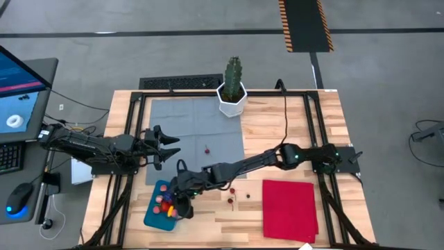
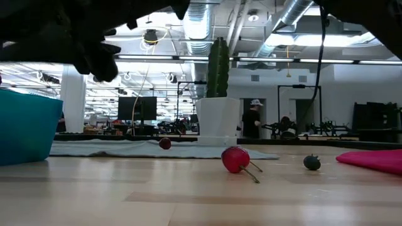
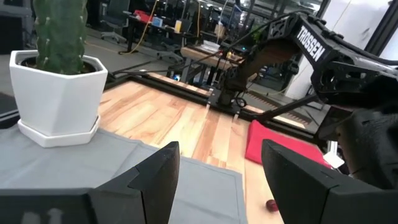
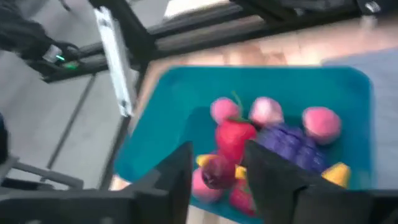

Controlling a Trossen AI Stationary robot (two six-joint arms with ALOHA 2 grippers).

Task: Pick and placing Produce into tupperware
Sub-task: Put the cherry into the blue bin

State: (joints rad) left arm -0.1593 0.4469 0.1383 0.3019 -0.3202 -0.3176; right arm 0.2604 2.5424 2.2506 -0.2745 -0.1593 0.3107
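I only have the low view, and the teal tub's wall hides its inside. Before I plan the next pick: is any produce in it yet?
Observer: Yes. The tupperware holds several pieces, among them a purple grape bunch and a red strawberry.
Operator: Which arm is working there?
Observer: The right gripper hangs over the tupperware, fingers parted, with a dark red piece between them.
Operator: And the other arm?
Observer: The left gripper waits open over the grey mat, holding nothing.
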